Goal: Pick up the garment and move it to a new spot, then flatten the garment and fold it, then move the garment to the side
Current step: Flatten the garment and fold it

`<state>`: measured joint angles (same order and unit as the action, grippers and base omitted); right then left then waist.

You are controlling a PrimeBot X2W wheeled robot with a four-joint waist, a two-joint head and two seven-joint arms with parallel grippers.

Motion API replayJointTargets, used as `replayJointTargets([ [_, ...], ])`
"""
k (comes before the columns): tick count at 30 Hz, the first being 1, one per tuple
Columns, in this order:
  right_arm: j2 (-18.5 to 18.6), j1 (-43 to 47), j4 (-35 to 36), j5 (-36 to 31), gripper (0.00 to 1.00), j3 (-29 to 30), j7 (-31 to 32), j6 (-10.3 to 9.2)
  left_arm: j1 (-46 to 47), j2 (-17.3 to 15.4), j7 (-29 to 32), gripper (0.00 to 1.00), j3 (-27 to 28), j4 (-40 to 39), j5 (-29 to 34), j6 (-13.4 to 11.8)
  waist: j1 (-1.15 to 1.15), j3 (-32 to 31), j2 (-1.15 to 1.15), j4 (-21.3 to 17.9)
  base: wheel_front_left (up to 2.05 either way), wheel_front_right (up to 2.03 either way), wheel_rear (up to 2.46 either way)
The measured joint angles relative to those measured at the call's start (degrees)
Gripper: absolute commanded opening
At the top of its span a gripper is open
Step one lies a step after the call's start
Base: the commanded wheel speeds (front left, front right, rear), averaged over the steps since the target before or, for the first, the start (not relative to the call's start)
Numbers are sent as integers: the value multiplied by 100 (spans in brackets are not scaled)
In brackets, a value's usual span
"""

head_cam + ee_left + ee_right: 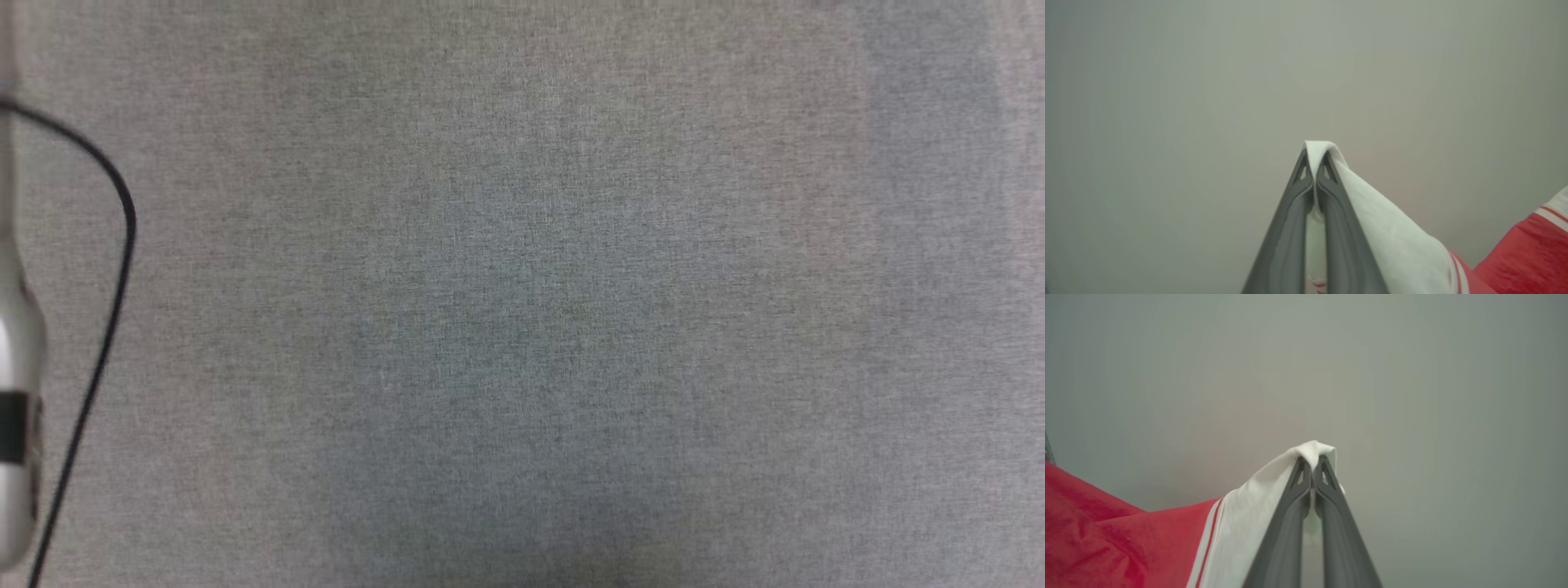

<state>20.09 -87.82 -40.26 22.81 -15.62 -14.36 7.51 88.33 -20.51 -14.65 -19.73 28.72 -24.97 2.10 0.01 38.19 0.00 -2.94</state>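
Note:
In the left wrist view my left gripper (1314,161) is shut on a fold of the garment's white sleeve cloth, which pokes out above the dark fingertips. The garment (1404,241) drapes down to the right there, white turning to red past a red-white striped trim. Over in the right wrist view my right gripper (1312,465) is likewise shut on white cloth of the garment (1241,522). From that grip the cloth falls away to the left into a wrinkled red body. Both held parts hang above a plain grey surface.
The head view looks down on a grey fabric-covered table (522,294). At its left edge stands a pale silver forearm (16,408) with a black cable (106,269) looping beside it.

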Motion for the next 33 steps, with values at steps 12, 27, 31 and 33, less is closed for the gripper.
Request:
replayJointTargets([
  [12,152,2663,1271,176,0,-172,-29,0,-3590,-77,0,0,904,-1482,152,-4,-1,-818,0,48,0,0,0],
  [27,145,6148,2068,364,0,208,-29,0,-7239,267,0,0,1627,-2135,68,-207,-1,-2248,0,43,0,0,0],
  [31,60,6988,2181,372,0,412,-24,1,-7987,378,0,0,1705,-2171,10,-253,-2,-2615,0,40,0,0,0],
  [33,12,7385,2247,374,0,558,3,1,-8317,411,0,0,1731,-2193,9,-296,-2,-2793,0,43,0,0,0],
])
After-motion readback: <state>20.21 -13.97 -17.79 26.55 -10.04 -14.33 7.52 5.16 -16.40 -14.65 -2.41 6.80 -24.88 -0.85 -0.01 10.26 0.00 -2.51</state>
